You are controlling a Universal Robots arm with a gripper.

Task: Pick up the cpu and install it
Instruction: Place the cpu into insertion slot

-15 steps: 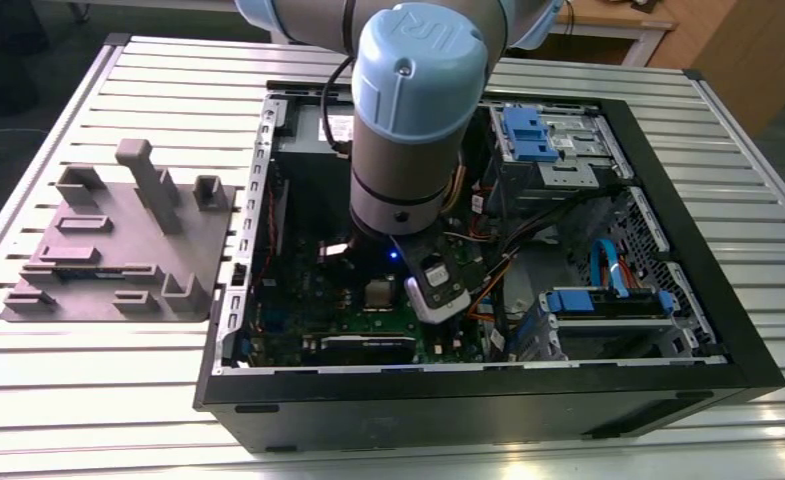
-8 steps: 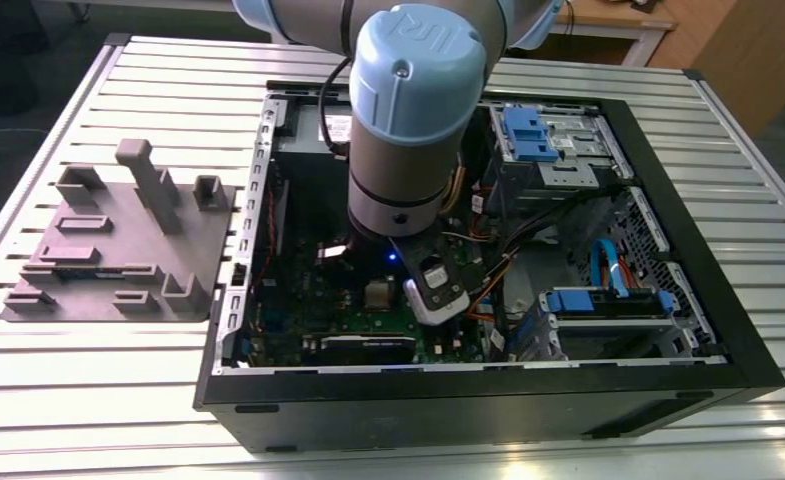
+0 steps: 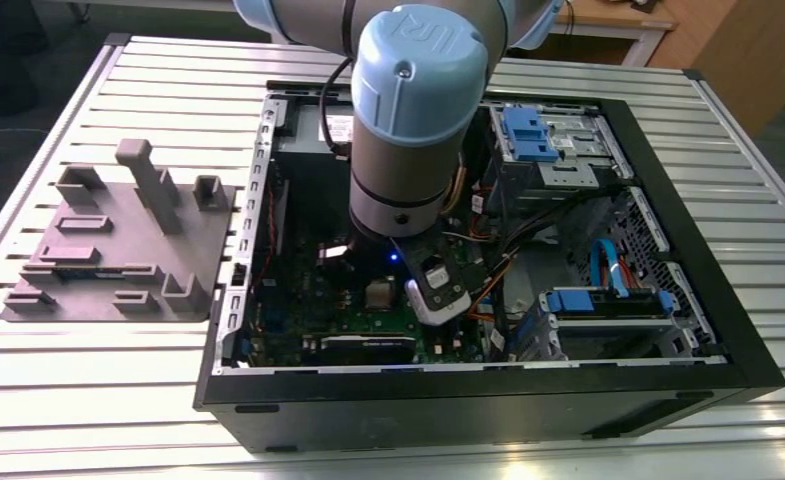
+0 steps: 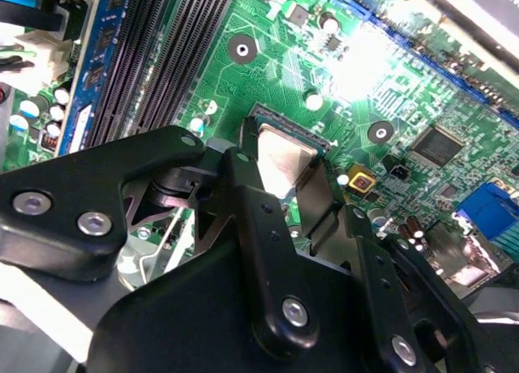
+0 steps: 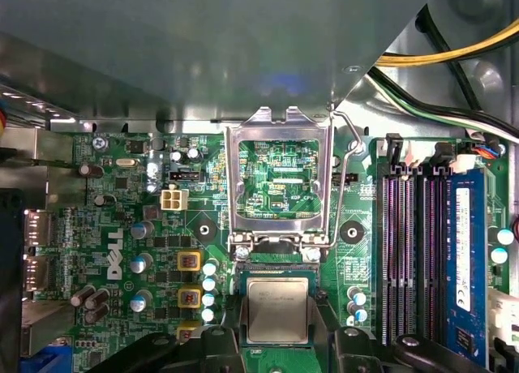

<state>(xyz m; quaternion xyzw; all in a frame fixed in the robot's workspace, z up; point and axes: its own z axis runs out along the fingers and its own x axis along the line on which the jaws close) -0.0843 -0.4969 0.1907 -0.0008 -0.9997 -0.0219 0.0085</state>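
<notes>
the cpu (image 5: 277,306) is picked up: the claw (image 5: 279,320) clamps it at the socket (image 5: 276,269); the frame (image 5: 280,219) stands open, unlatched.

One cpu (image 5: 277,310), one motherboard (image 5: 105,219), one socket frame (image 5: 280,219), one case (image 3: 499,400), one grey fixture (image 3: 112,250).

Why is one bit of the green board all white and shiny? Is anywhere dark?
Second wrist view: glare whitens a patch of the green motherboard, and the top of the cpu gleams. First wrist view: the grey metal panel beside the socket frame lies in shadow. Exterior view: the inside of the computer case is dim, with a small blue light glowing under the arm.
</notes>
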